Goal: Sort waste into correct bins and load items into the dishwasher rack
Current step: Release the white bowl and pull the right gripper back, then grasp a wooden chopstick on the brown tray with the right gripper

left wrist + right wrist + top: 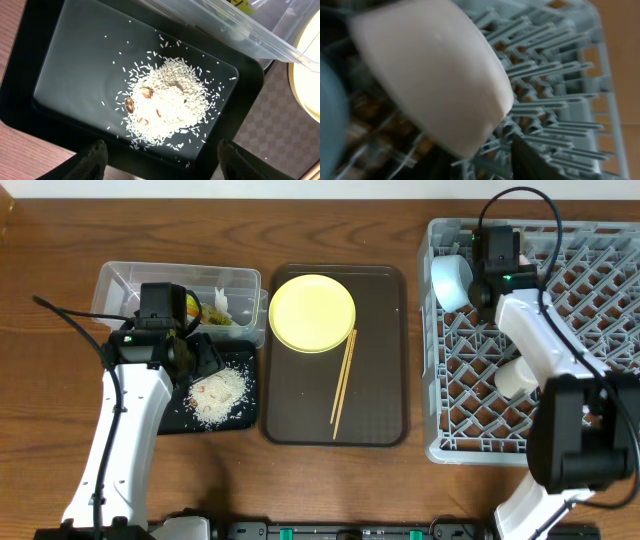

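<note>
Whitish rice scraps (165,105) lie heaped in the black tray (75,60). My left gripper (162,147) hangs open over that tray with nothing between its fingers. Beside it, the clear tub (120,280) holds the green-and-orange wrapper (195,308) and the white tissue (228,305). The yellow plate (312,312) and the chopsticks (343,385) rest on the brown serving tray (300,410). In the grey rack (600,330) stand a light-blue bowl (452,280) and a pale cup (517,377). My right gripper (470,150) is at the rack's far left corner. Its jaws stand apart around the white bowl's (430,70) rim, and the right finger (535,160) is clear of the rim.
The rack's upright pegs (560,60) crowd close around my right gripper. The clear tub's wall (240,25) rises just beyond the black tray. The brown tray's corner (270,125) and the plate's rim (310,65) lie right of my left gripper.
</note>
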`<state>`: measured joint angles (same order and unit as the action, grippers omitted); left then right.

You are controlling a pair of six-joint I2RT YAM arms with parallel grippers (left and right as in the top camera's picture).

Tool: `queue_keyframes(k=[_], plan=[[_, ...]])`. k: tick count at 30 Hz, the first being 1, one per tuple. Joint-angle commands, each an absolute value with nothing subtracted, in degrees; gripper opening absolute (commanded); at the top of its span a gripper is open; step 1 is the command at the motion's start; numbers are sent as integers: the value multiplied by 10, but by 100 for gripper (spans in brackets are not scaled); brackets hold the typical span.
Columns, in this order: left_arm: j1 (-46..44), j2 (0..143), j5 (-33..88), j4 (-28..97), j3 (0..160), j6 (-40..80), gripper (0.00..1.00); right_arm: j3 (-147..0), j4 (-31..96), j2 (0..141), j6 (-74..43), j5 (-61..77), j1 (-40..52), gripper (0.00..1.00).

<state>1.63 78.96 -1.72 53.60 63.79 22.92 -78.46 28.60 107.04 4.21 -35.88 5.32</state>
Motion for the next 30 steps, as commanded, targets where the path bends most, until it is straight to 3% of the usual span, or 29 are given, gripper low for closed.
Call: queue_keyframes(k=[1, 11, 20, 25, 30], plan=[[19, 782, -20, 537, 640, 232, 74, -785, 311, 1010, 11, -236, 62, 44], [19, 782, -20, 537, 640, 232, 73, -785, 365, 935, -55, 44, 119, 45], [19, 782, -20, 537, 640, 232, 74, -784, 398, 971, -122, 54, 253, 47], [19, 782, -20, 537, 640, 232, 73, -782, 405, 1015, -199, 50, 305, 38], [19, 782, -20, 537, 640, 232, 74, -782, 432, 1062, -289, 19, 334, 39]])
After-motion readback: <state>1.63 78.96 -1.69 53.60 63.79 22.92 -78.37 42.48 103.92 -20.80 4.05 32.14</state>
